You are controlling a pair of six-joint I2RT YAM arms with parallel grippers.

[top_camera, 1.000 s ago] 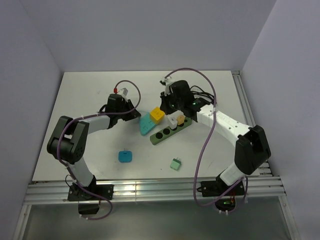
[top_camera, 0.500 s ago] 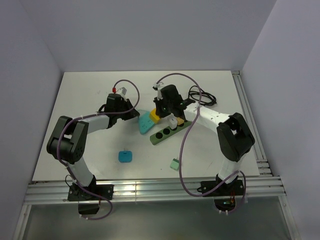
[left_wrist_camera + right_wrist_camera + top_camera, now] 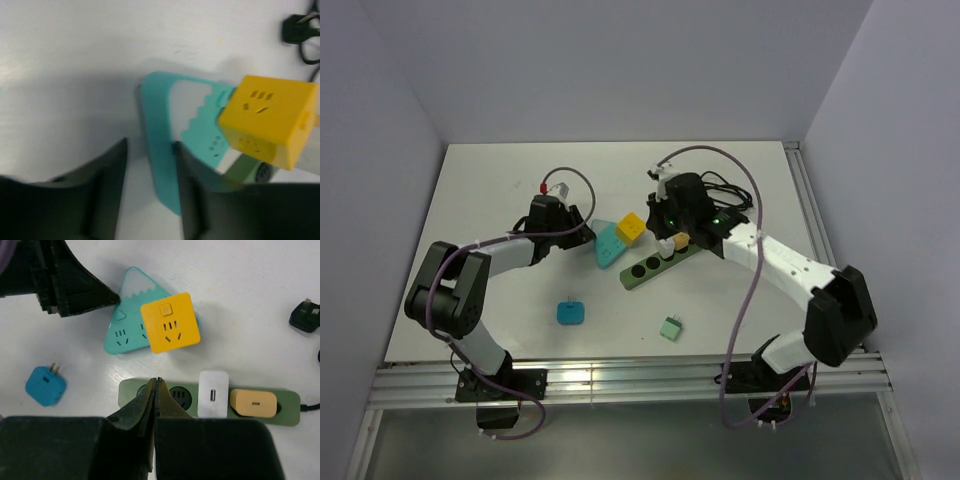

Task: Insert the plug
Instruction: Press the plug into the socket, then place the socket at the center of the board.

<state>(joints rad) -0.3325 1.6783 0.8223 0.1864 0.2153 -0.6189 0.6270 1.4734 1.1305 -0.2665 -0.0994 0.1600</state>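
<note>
Reaching low over desk [image 3: 500, 180], left arm [image 3: 510, 248] jaws narrowly apart at teal socket [image 3: 160, 150] edge; right arm [image 3: 770, 255] above green strip [image 3: 287, 395], jaws closed, empty.

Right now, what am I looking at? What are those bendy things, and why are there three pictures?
Those are two robot arms bolted to a white table. Each ends in a two-finger pincher called a gripper. One picture looks down from above; the other two come from little cameras on the wrists, so you see the fingers up close. On the table lie a green power strip with a white charger and a tan plug in it, a teal mountain-shaped adapter with a yellow cube adapter overlapping it, a blue plug, a small green plug and a black plug. The left gripper is open, its fingers either side of the teal adapter's edge. The right gripper is shut and empty, above the strip.
</note>
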